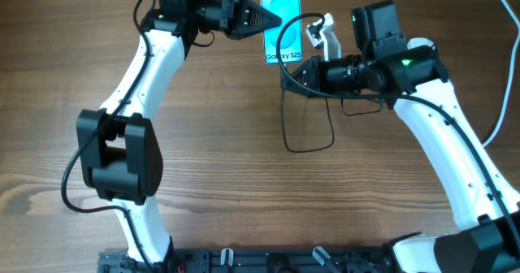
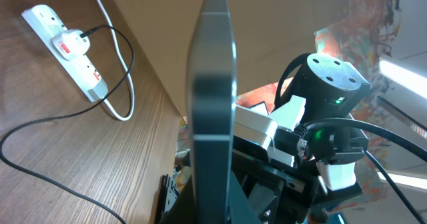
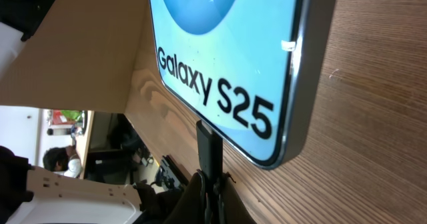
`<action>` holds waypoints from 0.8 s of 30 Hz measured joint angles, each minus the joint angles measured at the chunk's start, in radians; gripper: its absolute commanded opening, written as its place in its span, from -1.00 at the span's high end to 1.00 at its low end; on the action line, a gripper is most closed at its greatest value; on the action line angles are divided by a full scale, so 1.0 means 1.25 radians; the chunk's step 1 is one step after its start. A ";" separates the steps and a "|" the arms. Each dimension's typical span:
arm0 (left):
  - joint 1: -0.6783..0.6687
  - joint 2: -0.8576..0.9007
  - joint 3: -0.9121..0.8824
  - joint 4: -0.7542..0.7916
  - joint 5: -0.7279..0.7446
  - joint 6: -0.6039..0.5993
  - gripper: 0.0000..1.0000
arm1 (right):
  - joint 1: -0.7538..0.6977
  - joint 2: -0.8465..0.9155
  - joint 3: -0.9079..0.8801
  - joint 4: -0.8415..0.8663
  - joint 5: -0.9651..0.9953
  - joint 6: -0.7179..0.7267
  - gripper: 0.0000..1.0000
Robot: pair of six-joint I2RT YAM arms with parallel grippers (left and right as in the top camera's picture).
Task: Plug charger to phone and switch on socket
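The phone (image 1: 280,13) has a cyan screen reading "Galaxy S25" and is held flat, screen up, above the table at the back. My left gripper (image 1: 264,19) is shut on its side. In the left wrist view it shows edge-on (image 2: 213,71) between the fingers (image 2: 213,191). My right gripper (image 1: 291,71) is shut on the charger plug tip (image 3: 209,147), which meets the phone's lower edge (image 3: 267,137). I cannot tell whether it is seated. The black charger cable (image 1: 309,139) loops toward the front. The white socket (image 1: 319,31) lies on the table away from the phone, also in the left wrist view (image 2: 67,44).
A thick white cord (image 1: 508,70) runs along the right table edge. In the left wrist view a white cord (image 2: 119,57) and the black cable (image 2: 40,127) lie on the wood by the socket. The right arm (image 2: 327,117) is close in front of the phone.
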 measured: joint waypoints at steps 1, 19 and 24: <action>0.000 0.000 0.000 0.000 0.000 0.000 0.92 | 0.000 0.000 0.000 0.001 0.000 0.000 0.91; 0.001 0.000 0.000 -0.001 -0.002 0.000 0.92 | -0.004 0.000 0.000 0.025 -0.003 0.000 0.91; 0.009 0.000 0.000 -0.009 -0.009 0.000 0.92 | -0.004 0.000 0.000 0.048 -0.002 0.000 0.91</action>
